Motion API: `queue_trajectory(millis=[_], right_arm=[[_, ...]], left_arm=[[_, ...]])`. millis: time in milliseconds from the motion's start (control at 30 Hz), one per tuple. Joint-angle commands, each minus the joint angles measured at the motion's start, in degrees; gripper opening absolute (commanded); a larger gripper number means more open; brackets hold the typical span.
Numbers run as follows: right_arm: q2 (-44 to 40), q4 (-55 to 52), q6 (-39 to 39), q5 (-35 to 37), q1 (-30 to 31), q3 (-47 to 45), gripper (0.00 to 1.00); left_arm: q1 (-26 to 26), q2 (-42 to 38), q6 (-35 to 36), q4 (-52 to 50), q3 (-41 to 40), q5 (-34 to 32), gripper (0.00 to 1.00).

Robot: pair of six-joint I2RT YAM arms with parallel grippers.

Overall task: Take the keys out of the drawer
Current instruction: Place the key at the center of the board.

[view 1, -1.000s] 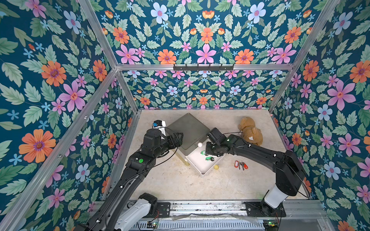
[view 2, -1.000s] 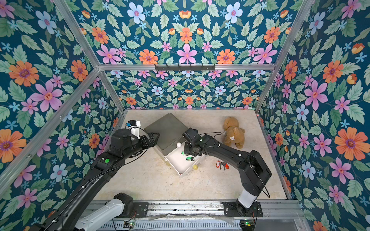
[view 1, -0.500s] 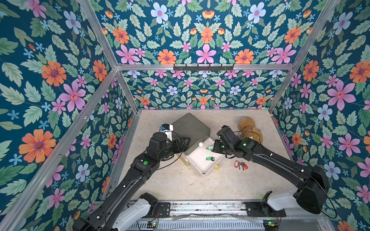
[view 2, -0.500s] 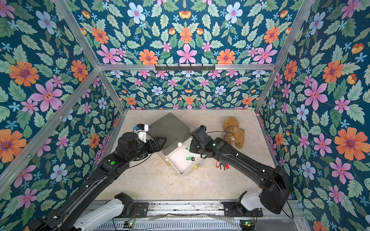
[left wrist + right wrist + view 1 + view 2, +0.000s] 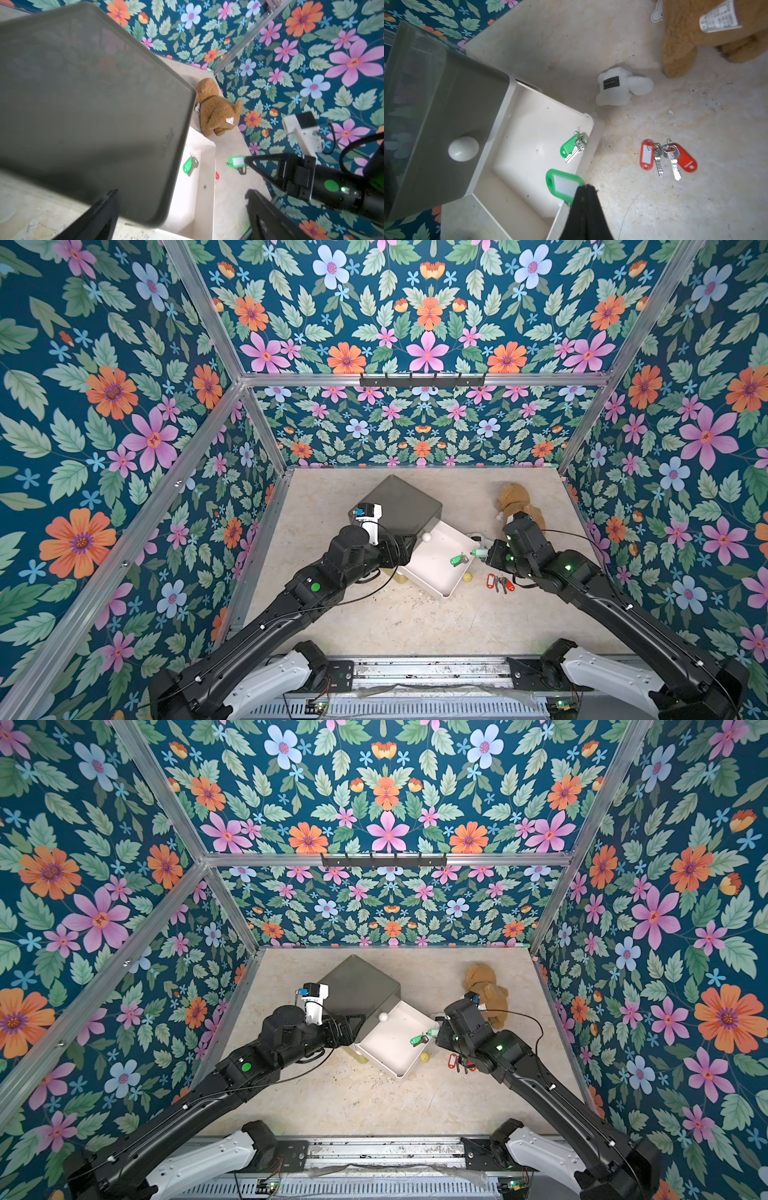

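Right gripper (image 5: 586, 188) has its black fingertips pinched tight on one end of a green-tagged key (image 5: 562, 185). The tag is an oblong of glossy green plastic with a white paper window. It's lifted off the surface, right at the drawer's rim on the side toward the plush toys, and in the left wrist view the metal bit dangles under it.

The drawer (image 5: 529, 124) is a smooth white plastic tray with rounded corners, pulled out of a glossy opaque grey cabinet (image 5: 399, 506) that has a round white knob (image 5: 463, 148) on it. A second green-tagged key (image 5: 572, 148) lies flat inside the drawer near that same rim, its silver blade resting across its tag.

Two red-tagged keys (image 5: 647, 154) sit on the mottled beige tabletop (image 5: 695, 207) outside the drawer, side by side with their rings touching and blades pointing the same way.

A fuzzy brown plush toy (image 5: 685, 41) and a small white plush (image 5: 618, 87) with a black label are farther back on the table.

Left gripper (image 5: 182, 193) has its jaws spread wide around the cabinet's near corner. Can't tell if it's actually touching it.
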Motion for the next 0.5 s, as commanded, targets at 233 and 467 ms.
queue_trajectory(millis=[233, 467], right_arm=[[-5.1, -6.7, 1.6, -3.9, -2.6, -6.3, 0.00], [-11.7, -6.9, 5.5, -8.5, -2.6, -16.4, 0.00]], left_arm=[[-0.1, -3.2, -0.5, -3.6, 1.1, -5.5, 0.99], [-0.1, -2.8, -0.2, -1.3, 0.4, -4.3, 0.99]])
